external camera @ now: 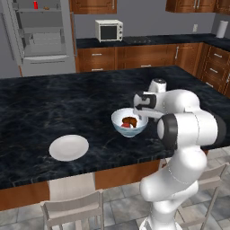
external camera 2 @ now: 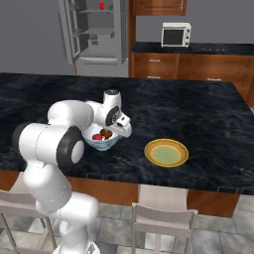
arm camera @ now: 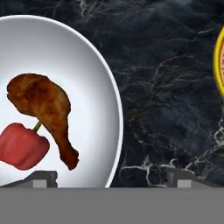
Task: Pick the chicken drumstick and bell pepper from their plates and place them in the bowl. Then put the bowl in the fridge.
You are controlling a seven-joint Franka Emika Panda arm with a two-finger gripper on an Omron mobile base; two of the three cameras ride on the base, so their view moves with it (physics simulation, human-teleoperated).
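The white bowl (external camera: 128, 131) (external camera 2: 104, 145) (arm camera: 65, 57) stands on the dark counter near its front edge. The brown chicken drumstick (external camera: 130, 120) (external camera 2: 106, 133) (arm camera: 43, 105) and the red bell pepper (external camera: 126, 125) (external camera 2: 96, 136) (arm camera: 22, 146) lie side by side in it. My gripper (external camera: 143, 117) (external camera 2: 121, 130) (arm camera: 113, 179) is open just above the bowl's rim, one fingertip over the inside and the other over the counter, holding nothing. Both plates are bare: the white plate (external camera: 68, 147) and the yellow-orange plate (external camera 2: 166, 152) (arm camera: 220, 61). The fridge (external camera: 40, 36) (external camera 2: 96, 30) stands open at the back.
A slim red bottle (external camera: 35, 5) (external camera 2: 101, 5) stands on an upper fridge shelf. On the back counter sits a white microwave (external camera: 109, 30) (external camera 2: 176, 34). Chairs (external camera: 74, 209) (external camera 2: 158, 223) are tucked below the counter's front edge.
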